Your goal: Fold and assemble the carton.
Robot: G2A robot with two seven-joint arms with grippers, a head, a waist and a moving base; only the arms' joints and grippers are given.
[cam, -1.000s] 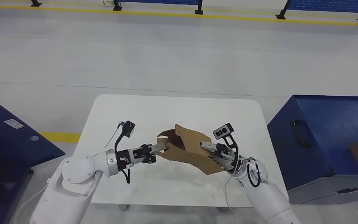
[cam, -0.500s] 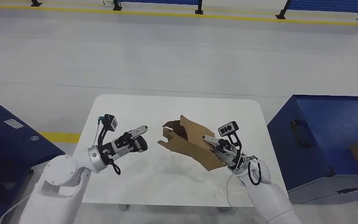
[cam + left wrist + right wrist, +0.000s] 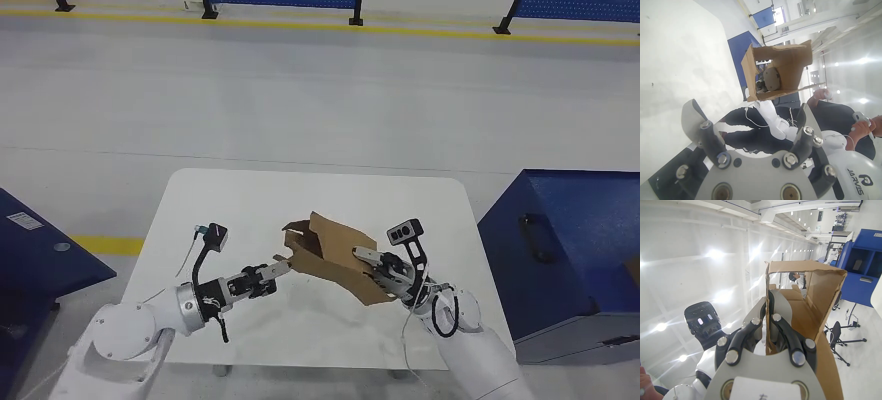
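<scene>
We're seeing the carton [image 3: 335, 262] as matt corrugated cardboard, edges rough and frayed; the table [image 3: 250, 200] is smooth, faintly shiny, and the left gripper [image 3: 747, 104] has shiny metal bolts.

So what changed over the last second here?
The left gripper was at the open end of the brown cardboard carton a second ago. It swung back away from it, then returned close to that end, jaws open. The right gripper stayed shut on the carton's wall, and the carton only shifted slightly.
</scene>
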